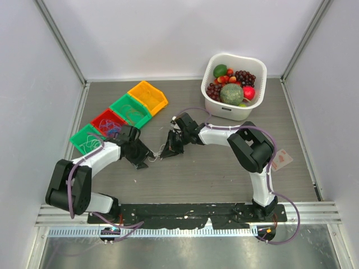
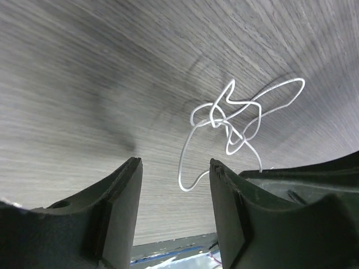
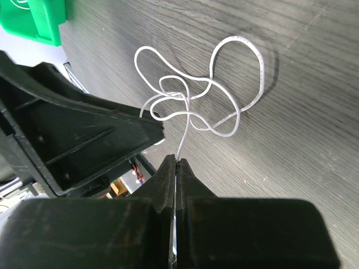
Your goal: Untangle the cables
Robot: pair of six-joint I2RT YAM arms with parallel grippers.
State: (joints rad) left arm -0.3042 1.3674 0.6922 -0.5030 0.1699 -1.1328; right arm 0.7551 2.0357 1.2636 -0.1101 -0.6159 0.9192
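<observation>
Work on a single white cable (image 3: 183, 140) is the step in hand, as far as these views let me judge; the right tool (image 3: 177, 162) has its fingers pressed flat together on one strand of it, pinching the wire a little short of the knot; the rest of the cable lies on the grey tabletop (image 1: 213, 168) between the two tools, near the middle, as a loose cluster of loops that cross one another around one tighter centre. The left tool (image 2: 174, 162) faces it from the other side with its fingers spread and nothing between them; one low loop lies just in front of the gap, and whether it touches a finger I cannot tell. Off to the left stands a row of small bins (image 1: 156, 106), thin wires showing in at least the red one; a white basket (image 1: 224, 112) of fruit sits well apart at the far right. The next move, I judge, calls for the left tool to settle over one outer loop, close on that strand alone, and draw away from the right tool so the crossings slide open; catching two strands at once, or hauling straight against the pinch, would likely tighten the centre instead.
</observation>
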